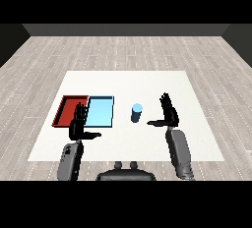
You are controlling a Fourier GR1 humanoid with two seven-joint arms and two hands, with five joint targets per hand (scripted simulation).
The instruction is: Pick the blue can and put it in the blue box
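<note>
Two trays side by side on desk (128, 82), left one (66, 110) touching right one (101, 111). Can (136, 112) upright just right of them; right hand (169, 112) beyond, apart.

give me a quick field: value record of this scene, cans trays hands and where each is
blue can: upright on the white table, right of the trays, not held
blue tray: flat on the table, between the red tray and the can, nothing in it
red tray: leftmost, side by side with the blue tray
right hand: open, fingers straight, just right of the can, not touching it
left hand: open, in front of the trays' near edges
task state: can not yet picked
</note>
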